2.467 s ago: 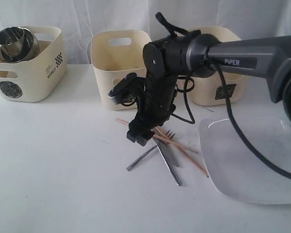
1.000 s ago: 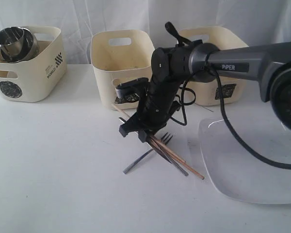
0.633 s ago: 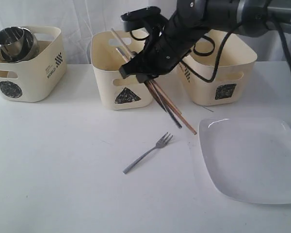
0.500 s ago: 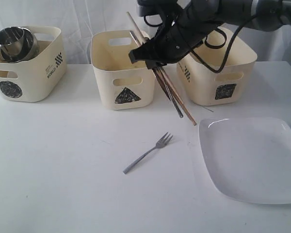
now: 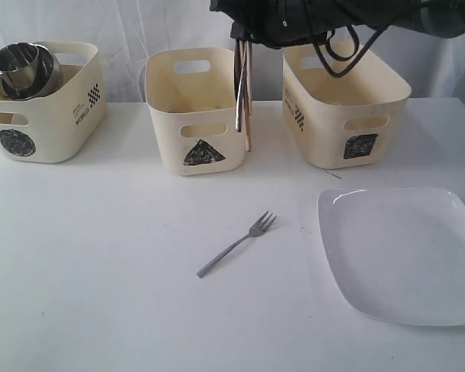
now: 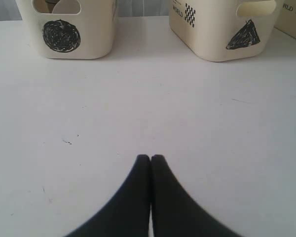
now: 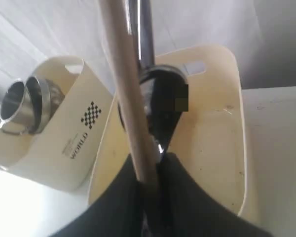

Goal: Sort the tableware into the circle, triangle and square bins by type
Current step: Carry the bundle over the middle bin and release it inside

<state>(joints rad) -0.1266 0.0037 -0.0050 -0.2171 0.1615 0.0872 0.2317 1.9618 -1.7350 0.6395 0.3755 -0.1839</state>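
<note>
My right gripper (image 5: 244,35) (image 7: 150,165) is shut on a bundle of wooden chopsticks (image 5: 248,101) (image 7: 128,98) and steel cutlery (image 5: 238,93) (image 7: 145,44). The bundle hangs upright at the right rim of the triangle bin (image 5: 190,108) (image 7: 212,148). One steel fork (image 5: 236,246) lies on the table. The white square plate (image 5: 403,256) rests at the front right. Steel mugs (image 5: 23,68) (image 7: 19,103) sit in the circle bin (image 5: 46,108) (image 6: 64,29). The square bin (image 5: 345,108) stands on the right. My left gripper (image 6: 150,158) is shut and empty over bare table. No white bowl shows.
The three bins stand in a row along the back of the white table (image 5: 101,256), before a white curtain. The right arm (image 5: 333,15) and its cable (image 5: 349,54) reach over the square bin. The triangle bin (image 6: 222,29) also shows ahead of my left gripper.
My right gripper has lifted the chopsticks and cutlery off the table, up and back to the triangle bin's right rim. The bundle swung from slanted to upright. The fork stayed on the table.
</note>
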